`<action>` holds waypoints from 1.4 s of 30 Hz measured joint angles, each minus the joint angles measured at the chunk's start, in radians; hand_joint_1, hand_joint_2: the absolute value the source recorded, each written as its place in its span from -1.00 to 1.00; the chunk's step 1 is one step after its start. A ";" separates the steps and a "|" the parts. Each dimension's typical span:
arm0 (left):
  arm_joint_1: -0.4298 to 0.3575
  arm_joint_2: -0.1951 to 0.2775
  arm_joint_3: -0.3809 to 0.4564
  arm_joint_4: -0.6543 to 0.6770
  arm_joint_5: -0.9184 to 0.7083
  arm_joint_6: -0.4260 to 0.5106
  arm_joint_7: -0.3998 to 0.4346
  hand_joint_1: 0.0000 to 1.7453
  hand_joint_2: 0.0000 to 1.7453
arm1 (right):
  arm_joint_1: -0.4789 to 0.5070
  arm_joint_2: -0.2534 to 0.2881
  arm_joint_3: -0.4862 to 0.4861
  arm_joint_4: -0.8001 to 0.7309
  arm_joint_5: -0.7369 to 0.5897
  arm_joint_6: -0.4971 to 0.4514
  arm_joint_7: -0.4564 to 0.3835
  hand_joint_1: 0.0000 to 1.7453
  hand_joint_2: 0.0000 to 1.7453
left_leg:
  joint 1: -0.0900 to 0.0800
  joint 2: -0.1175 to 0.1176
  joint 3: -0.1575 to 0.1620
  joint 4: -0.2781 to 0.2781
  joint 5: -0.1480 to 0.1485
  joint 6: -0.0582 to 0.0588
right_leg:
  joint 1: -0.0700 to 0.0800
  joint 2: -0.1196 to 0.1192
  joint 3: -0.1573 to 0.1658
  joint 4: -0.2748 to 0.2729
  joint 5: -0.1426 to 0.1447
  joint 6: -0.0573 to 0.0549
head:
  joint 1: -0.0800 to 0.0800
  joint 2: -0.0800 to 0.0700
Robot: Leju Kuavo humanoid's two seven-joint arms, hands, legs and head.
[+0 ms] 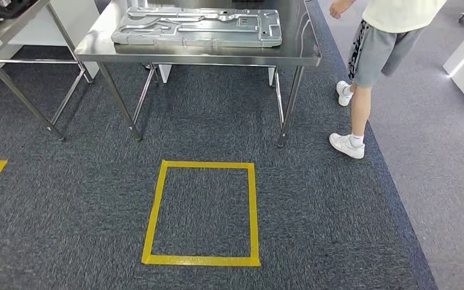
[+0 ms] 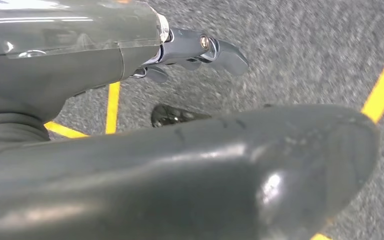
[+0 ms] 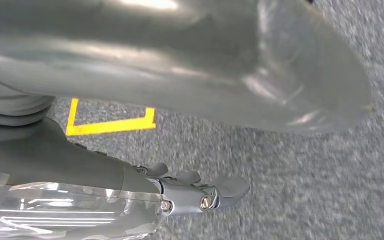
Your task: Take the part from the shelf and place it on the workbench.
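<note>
Steel gleams at twelve o'clock, where the part [image 1: 197,27], a flat ribbed metal panel, lies on the workbench [image 1: 305,51], so I judge the placing done and only the stepping back left. My left hand [image 2: 200,50] and right hand [image 3: 200,192] hang at my sides over the grey carpet [image 1: 66,211], fingers loosely apart and holding nothing. The next move calls for staying well apart from the person [image 1: 368,54] walking at two o'clock, and minding the yellow tape square [image 1: 200,212] at six.
</note>
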 joint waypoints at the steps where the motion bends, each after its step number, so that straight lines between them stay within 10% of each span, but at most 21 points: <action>1: 0.001 0.000 0.000 0.000 0.000 0.001 0.000 -1.00 -1.00 | 0.001 0.000 0.000 0.000 0.001 0.000 0.000 -1.00 -1.00 | 0.000 0.001 -0.008 -0.001 0.010 0.005 | -0.001 0.003 -0.020 0.049 -0.037 0.002 | 0.000 0.000; 5: 0.005 0.000 0.000 0.000 -0.002 0.003 0.002 -1.00 -1.00 | 0.005 0.004 -0.001 0.000 0.002 0.006 0.005 -1.00 -1.00 | -0.004 -0.001 -0.051 0.015 0.028 0.009 | -0.003 0.008 -0.084 0.258 -0.150 0.008 | 0.000 0.000; 10: 0.005 0.000 -0.004 0.000 -0.014 0.002 0.006 -1.00 -1.00 | 0.010 0.004 -0.005 0.000 0.018 0.023 0.041 -1.00 -1.00 | -0.004 -0.028 -0.086 0.059 0.026 -0.008 | -0.009 0.051 0.083 0.001 -0.065 -0.001 | 0.000 0.000; 15: 0.007 0.005 -0.014 0.000 -0.021 0.001 0.007 -1.00 -1.00 | 0.011 0.004 0.000 0.000 0.063 0.030 0.071 -1.00 -1.00 | 0.000 -0.043 -0.116 0.098 0.008 -0.036 | -0.010 0.024 0.087 -0.023 -0.060 -0.027 | 0.000 0.000; 20: 0.010 0.008 -0.017 0.000 -0.029 0.001 0.014 -1.00 -1.00 | 0.011 -0.001 0.019 0.000 0.114 0.027 0.094 -1.00 -1.00 | 0.013 -0.022 -0.245 0.362 -0.096 -0.060 | -0.007 -0.022 0.086 -0.026 -0.057 -0.036 | 0.000 0.000; 24: 0.012 0.014 -0.018 0.000 -0.037 0.007 0.037 -1.00 -1.00 | 0.008 -0.002 0.036 0.000 0.139 0.013 0.118 -1.00 -1.00 | 0.011 0.026 -0.147 0.151 0.021 -0.051 | -0.005 -0.057 0.093 -0.026 -0.060 -0.030 | 0.000 0.000; 26: 0.010 0.019 -0.018 0.000 -0.037 0.012 0.056 -1.00 -1.00 | 0.006 -0.004 0.042 0.000 0.143 0.003 0.131 -1.00 -1.00 | 0.002 0.051 -0.116 0.074 0.041 -0.038 | -0.002 -0.074 0.095 -0.025 -0.061 -0.021 | 0.000 0.000; 29: 0.016 0.029 -0.018 0.000 -0.036 0.022 0.096 -1.00 -1.00 | 0.000 -0.010 0.045 0.000 0.143 -0.009 0.149 -1.00 -1.00 | -0.001 0.027 -0.120 0.062 0.050 -0.018 | -0.003 -0.089 0.097 -0.024 -0.064 -0.003 | 0.000 0.000; 35: 0.018 0.048 -0.017 0.000 -0.031 0.055 0.167 -1.00 -1.00 | 0.003 -0.030 0.046 0.000 0.146 -0.025 0.184 -1.00 -1.00 | -0.001 -0.033 -0.131 0.052 0.073 0.007 | -0.007 0.008 -0.031 0.257 -0.210 0.002 | 0.000 0.000; 39: 0.027 0.059 -0.014 0.000 -0.023 0.084 0.189 -1.00 -1.00 | 0.008 -0.043 0.045 0.000 0.145 -0.038 0.196 -1.00 -1.00 | -0.003 -0.082 -0.138 0.071 0.071 0.000 | -0.009 0.049 0.055 0.080 -0.099 -0.004 | 0.000 0.000; 42: 0.029 0.066 -0.012 0.000 -0.016 0.096 0.194 -1.00 -1.00 | 0.008 -0.050 0.045 0.000 0.145 -0.043 0.198 -1.00 -1.00 | -0.004 -0.110 -0.153 0.084 0.070 -0.016 | -0.009 0.082 0.091 -0.006 -0.077 -0.010 | 0.000 0.000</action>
